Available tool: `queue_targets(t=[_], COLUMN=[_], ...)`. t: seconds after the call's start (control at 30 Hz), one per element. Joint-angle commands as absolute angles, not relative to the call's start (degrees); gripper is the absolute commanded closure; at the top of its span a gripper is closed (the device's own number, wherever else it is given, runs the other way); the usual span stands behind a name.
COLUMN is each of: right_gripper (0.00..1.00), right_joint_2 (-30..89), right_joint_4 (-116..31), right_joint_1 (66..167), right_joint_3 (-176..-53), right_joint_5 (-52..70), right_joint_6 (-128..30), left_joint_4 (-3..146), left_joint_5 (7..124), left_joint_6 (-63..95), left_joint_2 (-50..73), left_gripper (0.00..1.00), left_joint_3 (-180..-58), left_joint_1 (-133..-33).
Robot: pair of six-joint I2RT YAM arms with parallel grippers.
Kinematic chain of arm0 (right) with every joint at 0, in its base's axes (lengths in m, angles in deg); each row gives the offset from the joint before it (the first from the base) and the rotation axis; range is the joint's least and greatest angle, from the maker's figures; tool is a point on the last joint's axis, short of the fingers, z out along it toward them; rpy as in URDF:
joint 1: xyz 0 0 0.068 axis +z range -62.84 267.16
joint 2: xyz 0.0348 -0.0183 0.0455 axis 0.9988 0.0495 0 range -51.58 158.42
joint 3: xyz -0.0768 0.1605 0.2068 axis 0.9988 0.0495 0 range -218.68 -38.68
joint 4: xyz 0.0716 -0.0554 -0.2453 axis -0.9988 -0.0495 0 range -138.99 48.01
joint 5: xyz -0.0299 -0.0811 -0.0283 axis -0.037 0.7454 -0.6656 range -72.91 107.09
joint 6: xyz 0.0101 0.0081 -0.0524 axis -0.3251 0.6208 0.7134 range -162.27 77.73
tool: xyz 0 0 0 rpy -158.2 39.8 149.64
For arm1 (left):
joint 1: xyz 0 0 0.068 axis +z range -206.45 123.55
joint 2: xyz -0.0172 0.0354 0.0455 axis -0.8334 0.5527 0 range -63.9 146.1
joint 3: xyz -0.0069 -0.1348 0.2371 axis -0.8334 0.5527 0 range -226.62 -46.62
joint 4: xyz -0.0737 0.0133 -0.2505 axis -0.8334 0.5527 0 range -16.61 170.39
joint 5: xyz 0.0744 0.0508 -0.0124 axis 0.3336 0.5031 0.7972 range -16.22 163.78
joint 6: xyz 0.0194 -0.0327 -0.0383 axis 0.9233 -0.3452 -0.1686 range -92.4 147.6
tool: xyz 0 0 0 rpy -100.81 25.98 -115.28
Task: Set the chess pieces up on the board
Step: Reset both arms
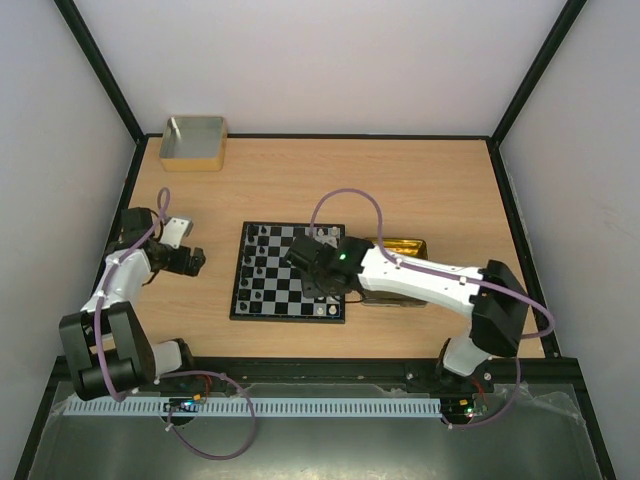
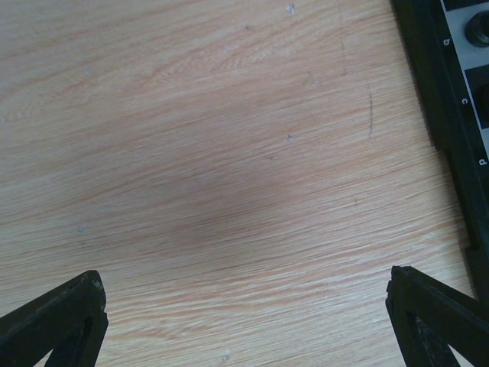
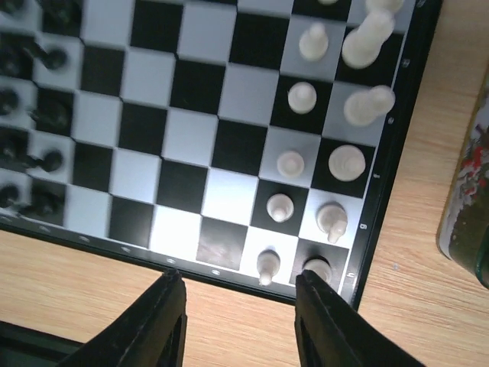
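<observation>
The chessboard [image 1: 285,296] lies mid-table; it also shows in the right wrist view [image 3: 191,138]. Black pieces [image 1: 251,262] stand along its left columns, cream-white pieces [image 1: 330,308] along its right; several white pieces [image 3: 302,97] show in the right wrist view. My right gripper [image 1: 306,252] hovers over the board's near right part, open and empty [image 3: 241,283]; its right fingertip [image 3: 313,287] overlaps a white piece [image 3: 318,267] in the corner square. My left gripper [image 1: 196,260] is open and empty over bare wood left of the board [image 2: 244,302]; the board's edge [image 2: 451,115] shows at the right.
A shiny gold tin [image 1: 405,245] lies right of the board, mostly under my right arm; its side shows in the right wrist view [image 3: 466,183]. A grey box with a tan rim [image 1: 194,142] stands at the far left corner. Black frame rails border the table.
</observation>
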State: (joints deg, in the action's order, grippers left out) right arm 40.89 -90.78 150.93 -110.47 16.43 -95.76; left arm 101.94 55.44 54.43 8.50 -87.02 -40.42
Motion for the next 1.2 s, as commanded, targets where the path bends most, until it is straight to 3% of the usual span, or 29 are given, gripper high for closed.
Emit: queue_targets(t=[0.0, 0.1, 0.37, 0.73, 1.17], right_gripper=[0.59, 0.49, 0.08, 0.06, 0.06], right_joint_2=[36.55, 33.97, 25.69, 19.32, 11.07], right_joint_4=[-92.99, -90.61, -84.69, -74.65, -71.85], right_joint_1=[150.71, 150.64, 149.90, 148.42, 148.42], right_joint_3=[-113.12, -111.44, -102.94, -90.35, -82.95], right_joint_5=[23.77, 26.68, 36.53, 36.26, 34.87], right_joint_6=[-94.54, -94.72, -96.88, -94.84, -94.78], left_joint_4=[101.31, 102.09, 114.23, 129.12, 128.61], left_joint_5=[56.72, 55.55, 49.09, 40.57, 44.08], left_joint_6=[55.76, 56.84, 65.19, 72.68, 67.62], left_joint_2=[6.06, 5.03, -0.20, -5.11, -11.72], left_gripper=[0.01, 0.00, 0.01, 0.01, 0.01], left_joint_3=[-86.23, -86.36, -92.46, -98.91, -97.69], left_joint_1=[-40.49, -40.52, -40.69, -44.75, -52.51])
